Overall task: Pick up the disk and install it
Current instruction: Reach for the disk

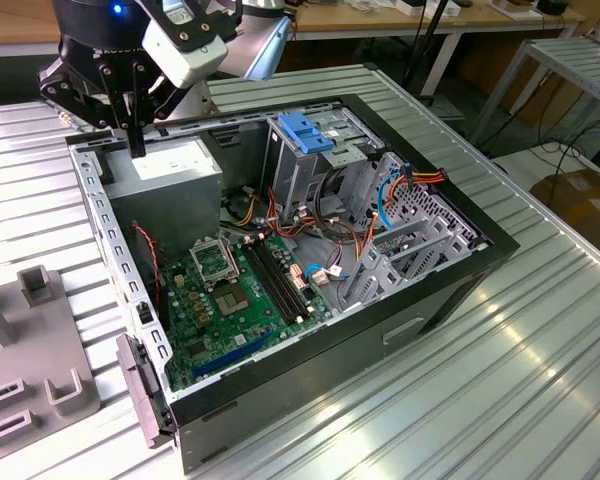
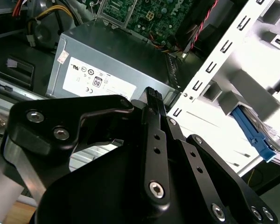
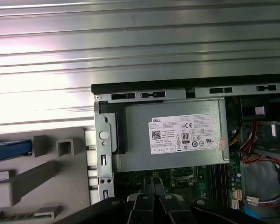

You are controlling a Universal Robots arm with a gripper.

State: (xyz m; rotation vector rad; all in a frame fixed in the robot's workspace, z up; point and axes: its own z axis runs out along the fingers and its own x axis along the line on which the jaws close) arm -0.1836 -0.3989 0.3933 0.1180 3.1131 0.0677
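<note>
The disk lies outside the computer on a grey fixture; only its blue carrier edge (image 3: 9, 150) shows in the first wrist view, and a blue rail (image 2: 252, 133) in the second. My gripper (image 1: 137, 140) hangs over the back corner of the open computer case (image 1: 500, 245), at the exterior view's left. Its black fingers are shut together with nothing between them, just above the grey power supply box (image 1: 170, 175). In both wrist views the fingertips (image 2: 151, 93) (image 3: 154, 183) point at that box and its white sticker (image 3: 186, 133). The disk is apart from the gripper.
A blue ridged handle (image 1: 305, 130) tops the drive cage inside the case. The green motherboard (image 1: 230, 290) and bundles of cables (image 1: 380, 200) lie around it. The grey fixture (image 1: 25, 360) sits beside the case on the ribbed metal table (image 1: 480, 400).
</note>
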